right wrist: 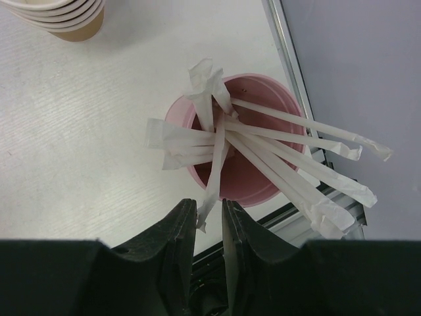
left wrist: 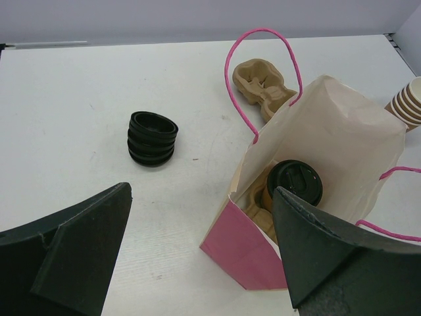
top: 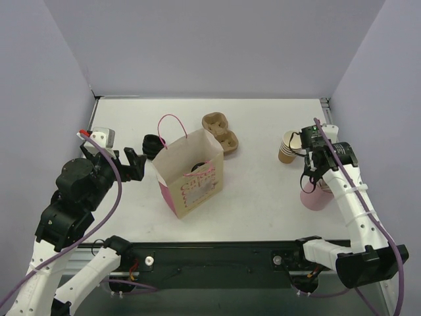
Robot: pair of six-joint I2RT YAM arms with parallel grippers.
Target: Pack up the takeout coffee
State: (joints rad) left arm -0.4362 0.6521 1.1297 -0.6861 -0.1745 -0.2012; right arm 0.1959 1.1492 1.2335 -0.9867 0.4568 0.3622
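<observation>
The takeout coffee [left wrist: 296,181], a brown paper cup with a black lid, sits in a tan cup holder [left wrist: 258,205] inside the open pink-and-cream paper bag [left wrist: 335,125]. In the top view its lid [top: 197,166] shows through the mouth of the bag [top: 191,187]. My left gripper [left wrist: 200,197] is open and empty, just left of the bag, and it also shows in the top view [top: 136,164]. My right gripper [right wrist: 209,205] hovers over a pink cup [right wrist: 247,181] of wrapped straws [right wrist: 296,164]. Its jaws stand narrowly apart with one straw's end between them.
A stack of loose black lids [left wrist: 152,138] lies left of the bag. A second tan cup holder [top: 220,130] lies behind it. A stack of lidless tan cups [top: 288,146] stands at the right, behind the pink cup [top: 317,197] near the table's right edge.
</observation>
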